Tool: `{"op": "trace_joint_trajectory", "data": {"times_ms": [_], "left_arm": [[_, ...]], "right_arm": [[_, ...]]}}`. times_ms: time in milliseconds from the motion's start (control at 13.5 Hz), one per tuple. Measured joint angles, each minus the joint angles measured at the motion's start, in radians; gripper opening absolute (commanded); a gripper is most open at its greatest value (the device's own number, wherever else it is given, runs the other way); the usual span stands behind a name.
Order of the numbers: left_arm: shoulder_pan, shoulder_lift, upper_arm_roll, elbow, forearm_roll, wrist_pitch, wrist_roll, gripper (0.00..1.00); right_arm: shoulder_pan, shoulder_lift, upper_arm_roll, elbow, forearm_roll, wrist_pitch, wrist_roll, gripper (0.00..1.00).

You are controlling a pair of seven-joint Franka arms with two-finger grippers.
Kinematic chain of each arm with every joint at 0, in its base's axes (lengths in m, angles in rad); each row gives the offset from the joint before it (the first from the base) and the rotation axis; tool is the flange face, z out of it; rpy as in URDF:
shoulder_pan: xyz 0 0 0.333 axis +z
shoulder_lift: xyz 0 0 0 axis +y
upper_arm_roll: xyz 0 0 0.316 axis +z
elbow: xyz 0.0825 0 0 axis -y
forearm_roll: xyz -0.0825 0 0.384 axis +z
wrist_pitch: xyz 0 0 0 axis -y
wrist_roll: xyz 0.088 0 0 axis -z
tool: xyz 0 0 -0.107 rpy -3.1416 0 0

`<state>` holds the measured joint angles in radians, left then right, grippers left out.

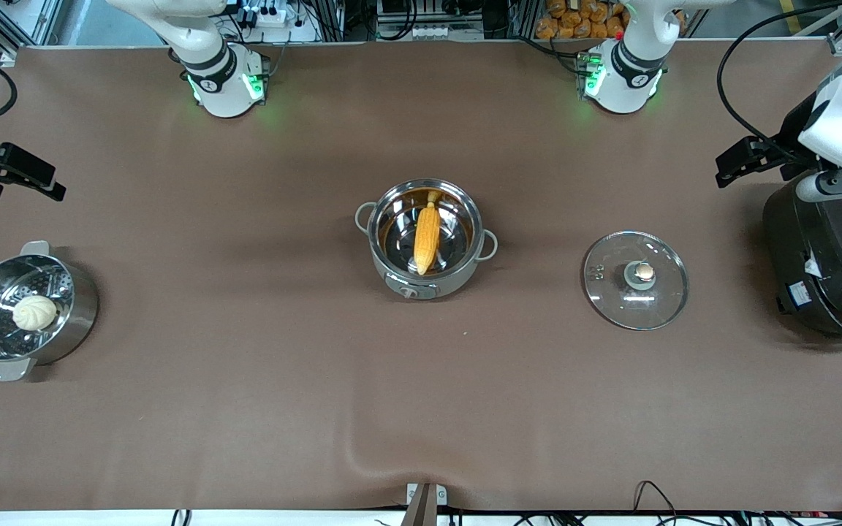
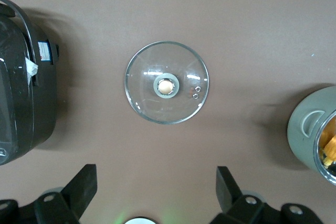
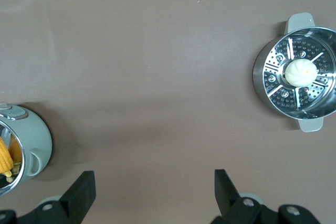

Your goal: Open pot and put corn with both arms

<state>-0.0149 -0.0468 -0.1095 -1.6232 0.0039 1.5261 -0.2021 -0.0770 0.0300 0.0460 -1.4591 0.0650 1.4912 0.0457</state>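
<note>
**Corn lies in the open pot, both arms drawn back**

The left gripper [image 2: 156,192] hangs with its fingers [image 2: 81,184] spread wide and empty above the bare table, up at the left arm's end near the large black cooker [image 1: 830,270]. The right gripper [image 3: 155,195] is likewise wide open and holds nothing, high over the table at the right arm's end.

From where I stand, the pot [image 1: 426,237] sits mid-table, uncovered, its dial knob [image 1: 411,292] at six o'clock. The corn [image 1: 427,235] rests inside, running from twelve to six across the bowl, tip at the six end.

The glass lid [image 1: 636,280] lies flat on the table, knob up, at about three o'clock from the pot and well apart from it, between the pot and the cooker.

At nine o'clock from the pot, near the table's edge, stands the steamer pot [image 1: 70,321] with a white bun [image 1: 34,313] on its perforated insert.
</note>
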Motion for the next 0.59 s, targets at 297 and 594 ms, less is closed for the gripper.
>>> {"op": "trace_joint_trajectory", "data": {"times_ms": [297,594], "left_arm": [[0.0,-0.001,0.004,0.016,0.0,-0.003,0.027,1.0],[0.0,-0.001,0.005,0.032,0.0,-0.02,0.05,1.0]], "right_arm": [[0.0,0.0,0.009,0.001,0.001,-0.002,0.0,1.0],[0.0,0.0,0.007,0.002,-0.014,-0.06,-0.001,1.0]]}}
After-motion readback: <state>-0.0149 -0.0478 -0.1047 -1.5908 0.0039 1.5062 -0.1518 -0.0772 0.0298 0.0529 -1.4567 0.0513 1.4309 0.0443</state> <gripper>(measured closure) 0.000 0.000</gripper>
